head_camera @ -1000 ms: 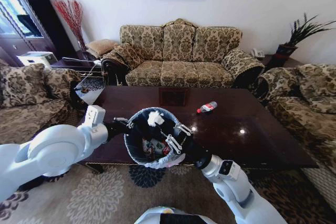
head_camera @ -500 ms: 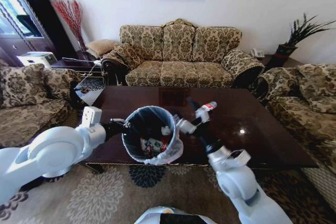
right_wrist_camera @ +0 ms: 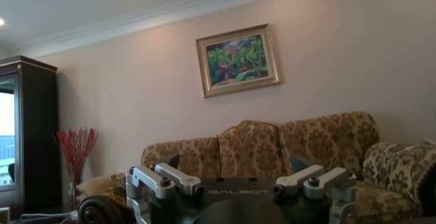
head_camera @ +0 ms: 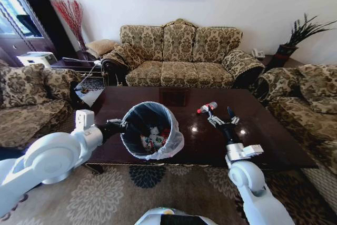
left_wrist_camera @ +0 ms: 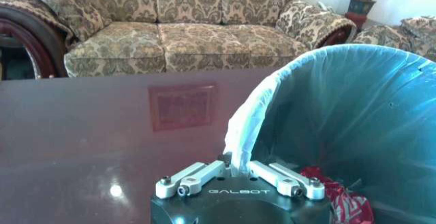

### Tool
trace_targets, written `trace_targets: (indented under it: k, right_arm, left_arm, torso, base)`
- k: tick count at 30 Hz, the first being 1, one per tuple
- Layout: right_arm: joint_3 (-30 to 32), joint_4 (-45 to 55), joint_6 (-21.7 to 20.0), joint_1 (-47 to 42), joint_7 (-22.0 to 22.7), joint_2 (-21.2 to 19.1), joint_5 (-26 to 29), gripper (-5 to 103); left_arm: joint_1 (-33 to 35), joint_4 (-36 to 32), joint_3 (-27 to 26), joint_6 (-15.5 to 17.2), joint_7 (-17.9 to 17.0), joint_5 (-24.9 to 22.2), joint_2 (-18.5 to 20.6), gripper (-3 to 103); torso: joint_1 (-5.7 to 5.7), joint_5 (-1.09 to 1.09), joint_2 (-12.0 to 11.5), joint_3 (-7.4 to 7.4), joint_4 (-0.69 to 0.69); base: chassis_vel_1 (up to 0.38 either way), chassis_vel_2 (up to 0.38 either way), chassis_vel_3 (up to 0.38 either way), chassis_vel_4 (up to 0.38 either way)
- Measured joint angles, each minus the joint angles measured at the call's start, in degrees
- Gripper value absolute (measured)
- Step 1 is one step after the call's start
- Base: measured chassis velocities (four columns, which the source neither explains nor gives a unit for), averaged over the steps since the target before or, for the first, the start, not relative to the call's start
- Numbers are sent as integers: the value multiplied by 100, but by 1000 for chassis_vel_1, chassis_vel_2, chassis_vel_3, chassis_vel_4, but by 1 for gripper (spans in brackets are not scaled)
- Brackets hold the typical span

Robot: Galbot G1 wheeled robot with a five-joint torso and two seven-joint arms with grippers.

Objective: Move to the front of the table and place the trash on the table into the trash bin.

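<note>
The left claw (left_wrist_camera: pixel 235 175) is pinched narrow on the rim of the trash bin (head_camera: pixel 138 139), its fingers (left_wrist_camera: pixel 183 178) clamped over the fold of the whitish bag, and it holds the bin tilted above the near edge of the table (head_camera: pixel 263 140), mouth turned toward the robot. Inside the bin lie crumpled white paper bits (head_camera: pixel 154 130) and a red-white wrapper (head_camera: pixel 165 133); the left wrist view shows the bag's pale blue inner wall (left_wrist_camera: pixel 354 112) and a patch of red litter (left_wrist_camera: pixel 340 198) at the bottom. The right claw (head_camera: pixel 221 115) hangs over the middle of the table with its fingers spread wide and nothing between them; the right wrist view shows both fingers (right_wrist_camera: pixel 167 180) well apart. Just beyond that claw, toward the sofa (head_camera: pixel 179 56), a clear bottle with a red label (head_camera: pixel 207 108) lies on its side on the glossy dark top, near the fingertips, though contact cannot be told. Armchairs (head_camera: pixel 310 98) stand at either end of the table, and a framed painting (right_wrist_camera: pixel 238 60) hangs on the wall above the sofa
</note>
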Motion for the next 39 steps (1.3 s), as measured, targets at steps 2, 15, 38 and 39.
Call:
trace_targets:
  k: [2,15,38,39]
  right_arm:
    - [-61,-43,46,10,78,52,-42,100]
    - [-113,-408,-197,57,426,219,122,100]
    - [-419,-1257,-1248,877,1214,167,1913,100]
    - [-446,-1381,-1390,1066,1345,224,2246,100]
  left_arm:
    - [12,-5,-3,11,17,63,-67,0]
    - [15,-17,-70,7,67,223,-134,0]
    - [58,2,130,-31,314,529,-274,0]
    - [52,2,144,-32,319,529,-265,0]
  torso:
    - [0,-1,0,0,-1]
    - [0,-2,0,0,0]
    - [5,-1,-4,3,-1]
    - [2,-3,-3,1,0]
  base:
    - [-118,-127,133,115]
    - [-106,-104,86,80]
    - [-99,42,90,-31]
    - [0,0,0,0]
